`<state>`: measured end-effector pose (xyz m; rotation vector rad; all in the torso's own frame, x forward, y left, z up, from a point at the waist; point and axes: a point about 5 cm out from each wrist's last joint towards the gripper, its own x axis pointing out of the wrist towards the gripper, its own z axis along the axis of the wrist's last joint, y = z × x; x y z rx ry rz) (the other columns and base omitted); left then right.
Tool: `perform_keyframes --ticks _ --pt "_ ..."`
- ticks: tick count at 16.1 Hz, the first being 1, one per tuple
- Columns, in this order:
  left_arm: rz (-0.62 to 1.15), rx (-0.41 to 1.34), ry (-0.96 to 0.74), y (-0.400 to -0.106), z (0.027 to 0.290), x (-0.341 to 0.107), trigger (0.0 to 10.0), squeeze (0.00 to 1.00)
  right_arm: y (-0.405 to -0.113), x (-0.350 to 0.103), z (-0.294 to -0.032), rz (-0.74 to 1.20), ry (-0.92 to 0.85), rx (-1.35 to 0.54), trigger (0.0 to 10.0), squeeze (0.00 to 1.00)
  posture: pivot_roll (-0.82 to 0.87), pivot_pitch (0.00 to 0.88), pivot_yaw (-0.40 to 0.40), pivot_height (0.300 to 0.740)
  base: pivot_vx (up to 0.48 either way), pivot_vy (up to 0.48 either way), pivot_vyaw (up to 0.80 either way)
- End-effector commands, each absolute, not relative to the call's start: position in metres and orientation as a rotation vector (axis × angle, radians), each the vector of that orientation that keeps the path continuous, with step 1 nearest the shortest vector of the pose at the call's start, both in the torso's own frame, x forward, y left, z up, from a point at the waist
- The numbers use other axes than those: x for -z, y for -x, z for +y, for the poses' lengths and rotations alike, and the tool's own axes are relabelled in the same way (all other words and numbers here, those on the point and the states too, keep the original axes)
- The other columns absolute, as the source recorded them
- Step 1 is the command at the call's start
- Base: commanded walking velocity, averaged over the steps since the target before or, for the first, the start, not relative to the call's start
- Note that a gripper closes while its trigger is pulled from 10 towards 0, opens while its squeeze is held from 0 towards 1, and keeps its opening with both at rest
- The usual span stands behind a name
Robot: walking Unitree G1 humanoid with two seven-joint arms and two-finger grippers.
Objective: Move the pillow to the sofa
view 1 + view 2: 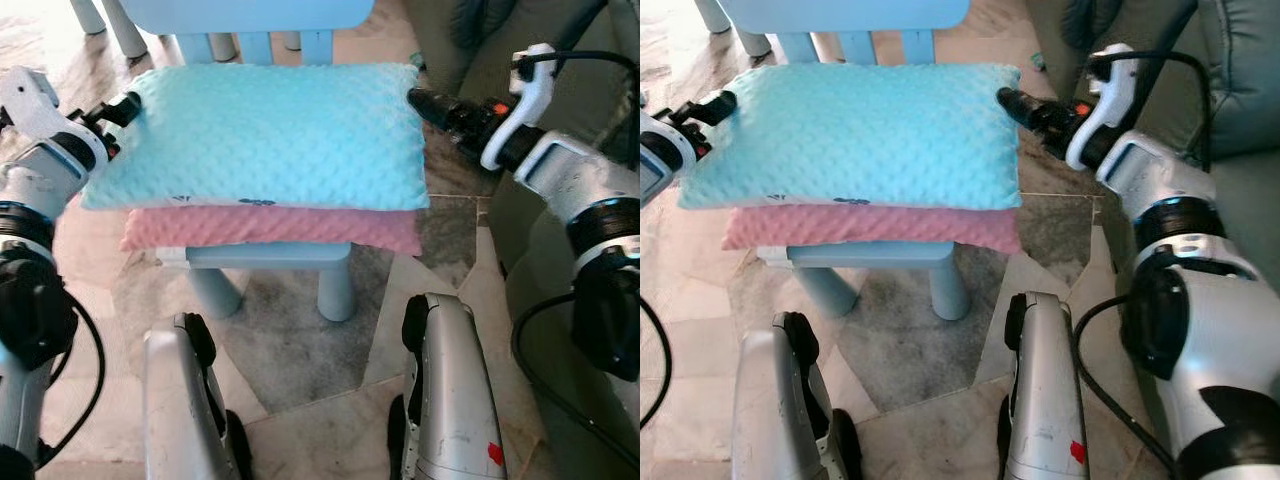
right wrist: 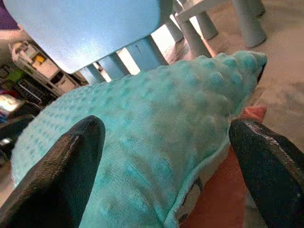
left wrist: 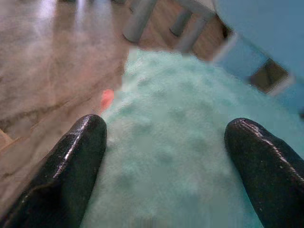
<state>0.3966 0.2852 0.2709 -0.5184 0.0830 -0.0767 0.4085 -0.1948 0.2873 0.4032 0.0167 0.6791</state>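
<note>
Flanking teal pillow (image 1: 260,135): L gripper (image 1: 128,105), R gripper (image 1: 420,100).

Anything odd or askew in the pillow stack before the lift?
Nothing damaged. Two pillows lie stacked on the small blue chair: the teal pillow over the pink pillow, both overhanging the seat. The left hand and right hand sit open at the teal pillow's ends.

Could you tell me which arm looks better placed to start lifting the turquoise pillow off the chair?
Neither clearly: it looks like a two-arm lift. The left end effector and right end effector sit at opposite ends of the turquoise pillow, each open around its edge. The right is nearer the sofa, so it could lead.
</note>
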Motion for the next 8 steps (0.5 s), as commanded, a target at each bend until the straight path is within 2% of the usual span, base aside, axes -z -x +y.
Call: perform_keyframes --ticks 1,4,6,7,8 --pt "0.181 0.141 0.464 -0.393 0.283 -0.264 10.0 0.0 -0.406 -0.29 -0.199 0.019 -0.406 -0.694 10.0 0.0 -0.04 0.309 0.047 0.375 0.0 0.0 0.0" --pt "0.199 0.281 0.448 -0.392 0.274 -0.255 10.0 0.0 -0.403 -0.27 -0.215 0.066 -0.358 -0.612 10.0 0.0 -0.03 0.303 0.049 0.375 0.0 0.0 0.0" --pt "0.124 0.263 0.518 -0.391 0.279 -0.255 10.0 0.0 -0.405 -0.264 -0.233 0.024 -0.276 -0.415 10.0 0.0 -0.04 0.298 0.044 0.375 0.0 0.0 0.0" --pt "0.071 0.259 0.519 -0.389 0.285 -0.256 10.0 0.0 -0.405 -0.264 -0.24 0.012 -0.24 -0.356 10.0 0.0 -0.04 0.297 0.042 0.375 0.0 0.0 0.0" --pt "-0.016 0.308 0.503 -0.387 0.287 -0.26 10.0 0.0 -0.403 -0.263 -0.243 0.018 -0.276 -0.359 10.0 0.0 -0.04 0.296 0.039 0.375 0.0 0.0 0.0"
